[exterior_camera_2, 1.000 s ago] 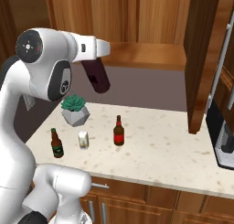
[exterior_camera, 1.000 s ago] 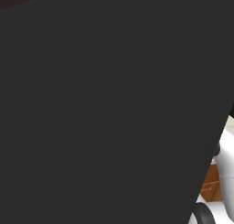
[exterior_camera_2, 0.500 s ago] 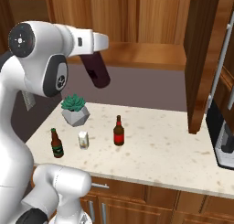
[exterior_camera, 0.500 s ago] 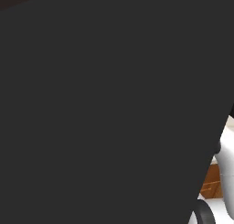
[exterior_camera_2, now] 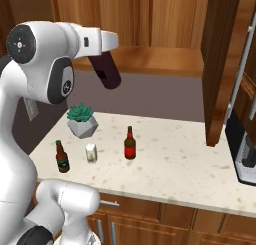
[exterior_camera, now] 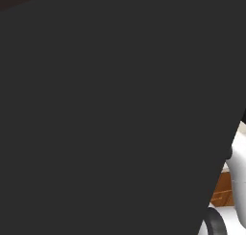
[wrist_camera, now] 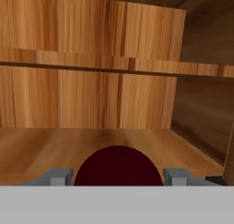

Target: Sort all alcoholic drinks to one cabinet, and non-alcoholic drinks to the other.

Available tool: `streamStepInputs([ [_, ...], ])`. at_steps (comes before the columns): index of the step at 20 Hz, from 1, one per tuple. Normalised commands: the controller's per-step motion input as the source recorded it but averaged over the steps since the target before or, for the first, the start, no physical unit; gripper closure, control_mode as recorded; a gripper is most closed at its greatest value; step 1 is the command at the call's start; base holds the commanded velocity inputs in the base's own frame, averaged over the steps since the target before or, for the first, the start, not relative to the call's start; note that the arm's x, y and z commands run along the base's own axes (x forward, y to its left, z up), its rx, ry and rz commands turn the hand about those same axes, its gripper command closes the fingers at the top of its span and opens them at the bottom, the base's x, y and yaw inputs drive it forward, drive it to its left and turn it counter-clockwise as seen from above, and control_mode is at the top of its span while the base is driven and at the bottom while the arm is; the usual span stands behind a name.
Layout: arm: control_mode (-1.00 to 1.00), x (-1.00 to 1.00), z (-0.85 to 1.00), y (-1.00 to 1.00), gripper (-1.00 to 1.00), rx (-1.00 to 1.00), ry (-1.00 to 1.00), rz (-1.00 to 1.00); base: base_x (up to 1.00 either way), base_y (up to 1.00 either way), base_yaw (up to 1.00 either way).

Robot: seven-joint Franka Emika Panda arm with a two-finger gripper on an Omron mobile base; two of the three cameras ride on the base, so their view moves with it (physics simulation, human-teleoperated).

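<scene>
right base view: pincer (wrist_camera: 118, 177) clamped on purple bottle (exterior_camera_2: 107, 73), tilted, base low-right.

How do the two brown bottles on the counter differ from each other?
The left beer bottle has a green label; the middle beer bottle has a red one. The left one stands near the counter's front left edge, left of the white carton; the middle one stands further back, right of the carton. Both are upright, dark brown, slim-necked, and apart from the hand.

Two beer bottles (exterior_camera_2: 130, 144), one carton (exterior_camera_2: 90, 152), one purple bottle (exterior_camera_2: 107, 71), one plant (exterior_camera_2: 82, 120).
</scene>
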Motion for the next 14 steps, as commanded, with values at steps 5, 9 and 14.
streamStepInputs([
  [5, -1.0, 0.0, 0.05, 0.0, 1.0, 0.0, -0.03, 0.0, 0.0, 0.0, 0.0],
  [9, -1.0, 0.03, 0.01, 0.0, 1.0, 0.0, -0.01, 0.0, 0.0, 0.0, 0.0],
  [14, -1.0, 0.08, 0.01, 0.0, 1.0, 0.0, 0.0, 0.0, 0.0, 0.0, 0.0],
])
